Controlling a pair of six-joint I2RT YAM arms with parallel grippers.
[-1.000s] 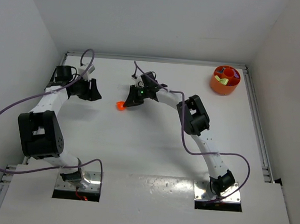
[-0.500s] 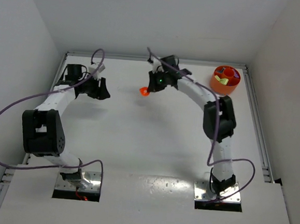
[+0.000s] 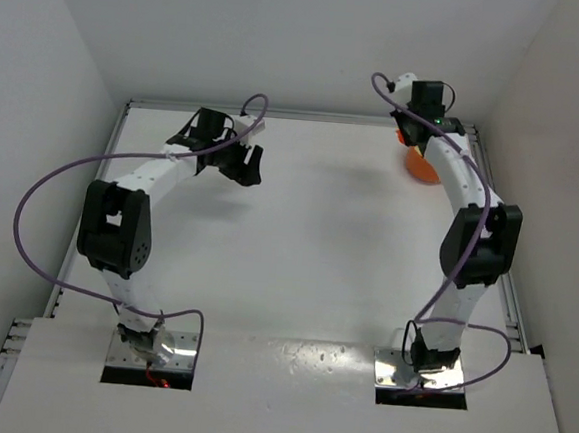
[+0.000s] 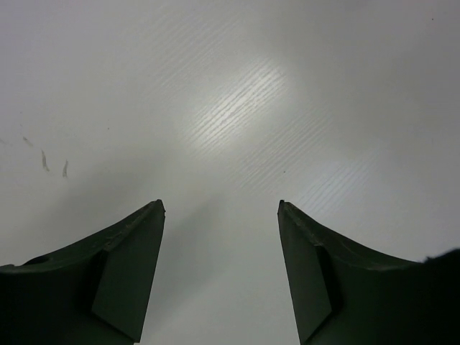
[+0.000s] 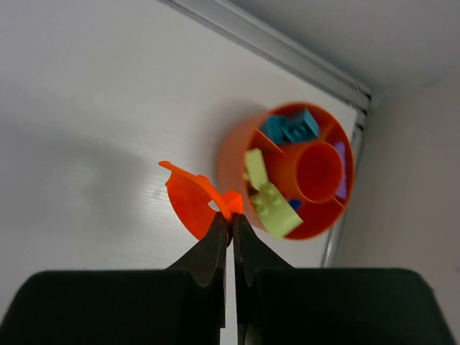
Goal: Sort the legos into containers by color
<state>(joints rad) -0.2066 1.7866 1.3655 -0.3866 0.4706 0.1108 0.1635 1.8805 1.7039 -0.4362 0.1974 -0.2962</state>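
The orange bowl (image 5: 231,157) stands in the back right corner of the table; my right arm partly covers the bowl (image 3: 421,169) in the top view. Its compartments hold blue legos (image 5: 291,129), yellow-green legos (image 5: 272,200) and a purple one (image 5: 343,178). My right gripper (image 5: 230,217) is shut on a thin, curved orange-red lego piece (image 5: 188,207), held just left of the bowl's rim. In the top view the right gripper (image 3: 412,136) hangs over the bowl's far-left edge. My left gripper (image 4: 221,205) is open over bare table, nothing between its fingers; it sits at the back left (image 3: 243,165).
A metal rail (image 5: 273,44) runs along the table's back edge right behind the bowl, and the right wall is close by. The left arm's purple cable (image 3: 62,174) loops out over the left side of the table.
My right arm has swung from the table's middle to the back right corner, carrying the orange-red piece to the bowl. My left gripper moved right along the back and opened wider.
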